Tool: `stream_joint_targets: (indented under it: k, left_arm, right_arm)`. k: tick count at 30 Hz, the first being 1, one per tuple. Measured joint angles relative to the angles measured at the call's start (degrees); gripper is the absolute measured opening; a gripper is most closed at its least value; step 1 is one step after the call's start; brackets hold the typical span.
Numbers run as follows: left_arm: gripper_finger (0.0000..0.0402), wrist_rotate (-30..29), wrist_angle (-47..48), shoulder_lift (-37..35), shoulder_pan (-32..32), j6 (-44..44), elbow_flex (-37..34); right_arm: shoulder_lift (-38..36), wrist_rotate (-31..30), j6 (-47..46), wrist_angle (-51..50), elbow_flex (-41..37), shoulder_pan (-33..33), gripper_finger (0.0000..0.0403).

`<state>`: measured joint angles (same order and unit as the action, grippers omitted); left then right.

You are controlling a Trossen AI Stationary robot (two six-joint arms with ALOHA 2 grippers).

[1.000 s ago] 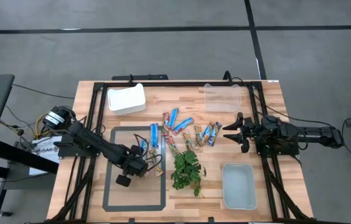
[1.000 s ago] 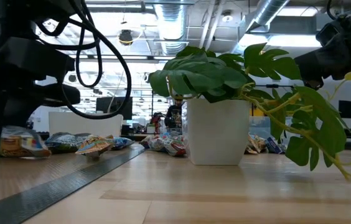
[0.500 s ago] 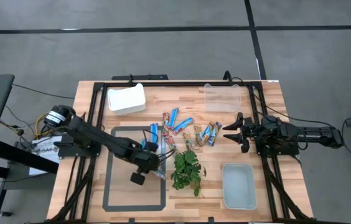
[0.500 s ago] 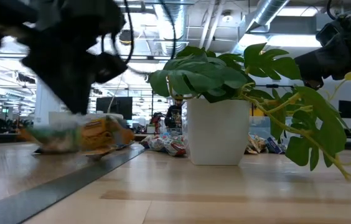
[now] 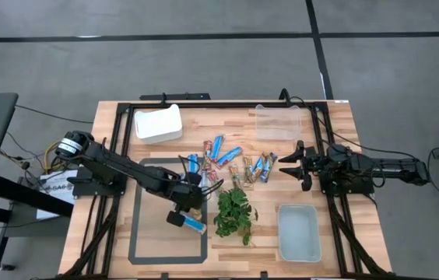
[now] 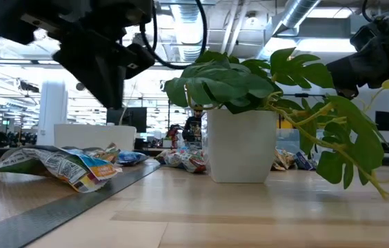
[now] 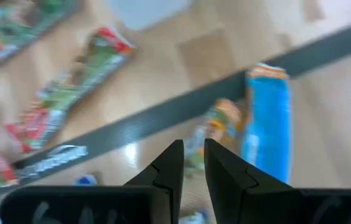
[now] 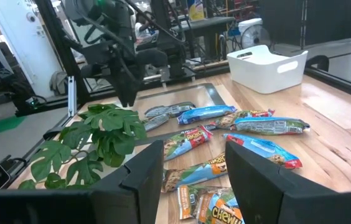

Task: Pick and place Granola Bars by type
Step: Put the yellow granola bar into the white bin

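Note:
Several granola bars [image 5: 231,159] lie scattered on the wood at mid-table, also in the right wrist view [image 8: 225,130]. One blue-wrapped bar [image 5: 194,225] lies flat on the right border of the dark mat [image 5: 153,233]; it shows in the low view [image 6: 60,165] and the left wrist view [image 7: 266,124], with a tan bar [image 7: 219,124] beside it. My left gripper [image 5: 187,208] hangs just above these, empty, with only a narrow gap between its fingers [image 7: 193,149]. My right gripper [image 5: 286,166] is open and empty, right of the scattered bars [image 8: 194,149].
A green plant sprig [image 5: 233,211] in a white pot [image 6: 243,145] stands right of the mat. A white bin [image 5: 158,123] is at the far left, a clear bin [image 5: 276,122] at the far right, and a pale tray [image 5: 297,232] at the near right.
My left gripper has gone toward the table's right edge and risen, carrying a bar along the mat's right border. The bar swung through the air half a second ago. It now lies flat and free on the mat border, nearer the table's front, with the gripper above it.

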<state>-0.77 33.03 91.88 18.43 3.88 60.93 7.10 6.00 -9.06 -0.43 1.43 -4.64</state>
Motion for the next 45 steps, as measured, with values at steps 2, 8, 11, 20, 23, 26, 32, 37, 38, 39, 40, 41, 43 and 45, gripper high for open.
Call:
stream_joint_targets:
  k: [2,8,11,20,23,26,32,37,38,39,40,41,43,45]
  left_arm:
    - [0.0056,2.5,0.5,0.0,0.6,0.0,0.0]
    - [0.0067,5.1,0.6,0.0,2.4,-0.6,0.0]
    - [0.0089,5.1,0.7,0.0,3.5,-1.8,-0.1]
    - [0.0172,4.4,-3.5,0.1,7.3,-5.6,-4.8]
    - [0.0182,3.3,-5.5,0.1,8.1,-5.8,-6.4]
    - [0.0185,3.3,-9.6,1.5,8.6,-5.8,-7.8]
    - [0.0185,1.1,-13.6,6.8,8.9,-4.5,-8.6]
    - [0.0185,-2.2,-14.9,8.5,9.0,-4.5,-8.2]
    - [0.0185,-2.7,-14.9,8.5,9.0,-4.8,-8.2]
    - [0.0185,-3.1,-15.0,8.4,9.0,-5.1,-8.2]
    - [0.0184,-3.8,-14.8,8.2,9.0,-5.2,-8.2]
    - [0.018,-4.3,-14.8,8.2,9.0,-5.2,-8.2]
    - [0.0164,-4.6,-14.8,8.2,8.9,-5.2,-8.2]
    - [0.0138,-4.9,-14.8,8.2,8.9,-5.1,-8.2]
  right_arm:
    - [0.0,0.0,0.0,0.0,0.0,0.0,0.0164]
    - [0.0,0.0,0.0,0.0,0.0,0.0,0.0166]
    - [0.0,0.0,0.0,0.0,0.0,0.0,0.0166]
    - [0.0,0.0,0.0,0.0,0.0,0.0,0.0164]
    - [0.0,0.0,0.0,0.0,0.0,0.0,0.0164]
    - [0.0,0.0,0.0,0.0,0.0,0.0,0.0166]
    - [0.0,0.0,0.0,-0.4,0.0,0.0,0.0164]
    - [0.0,0.0,0.0,-0.5,0.0,0.0,0.0164]
    - [0.0,0.0,0.0,-0.5,0.0,0.0,0.0164]
    - [0.0,0.0,0.0,-0.5,0.0,0.0,0.0164]
    - [0.0,0.0,0.0,-0.6,0.0,0.0,0.0164]
    - [0.0,0.0,0.0,-0.6,0.0,0.0,0.0164]
    - [0.0,0.0,0.0,-0.6,0.0,0.0,0.0166]
    - [0.0,0.0,0.0,-0.6,0.0,0.0,0.0166]
